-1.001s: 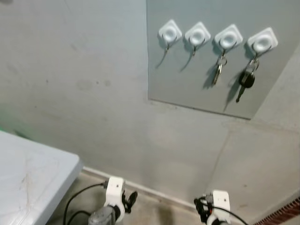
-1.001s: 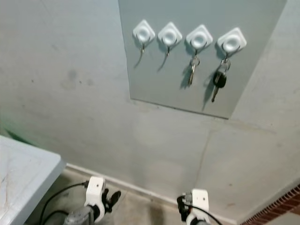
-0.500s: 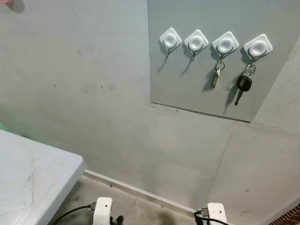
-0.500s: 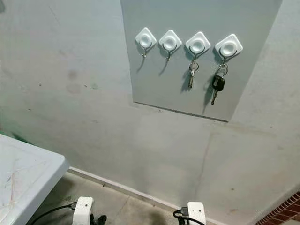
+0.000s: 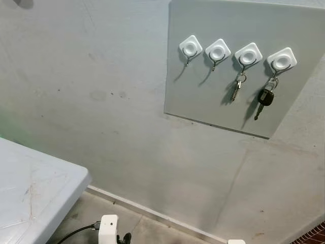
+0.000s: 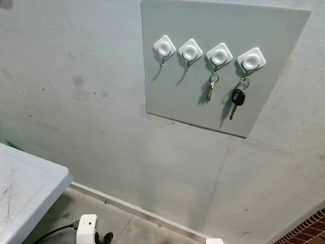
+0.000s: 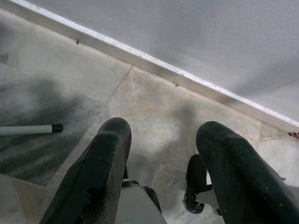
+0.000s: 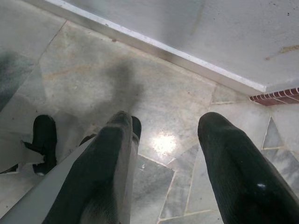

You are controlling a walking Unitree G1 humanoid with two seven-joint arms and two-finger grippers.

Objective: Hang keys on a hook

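Keys (image 5: 264, 96) already hanging at one o'clock, long axis vertical; left gripper (image 7: 161, 158) and right gripper (image 8: 163, 163) low, spread wide, holding nothing.

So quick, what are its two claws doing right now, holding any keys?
Left claw: open, holding nothing, pointing down at the floor.
Right claw: open, holding nothing, also hanging over the floor.

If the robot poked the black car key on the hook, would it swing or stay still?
It would probably swing: the black key dangles freely from a ring on the rightmost hook. It looks small, so likely light. A hard upward nudge might slip the ring off the open hook.
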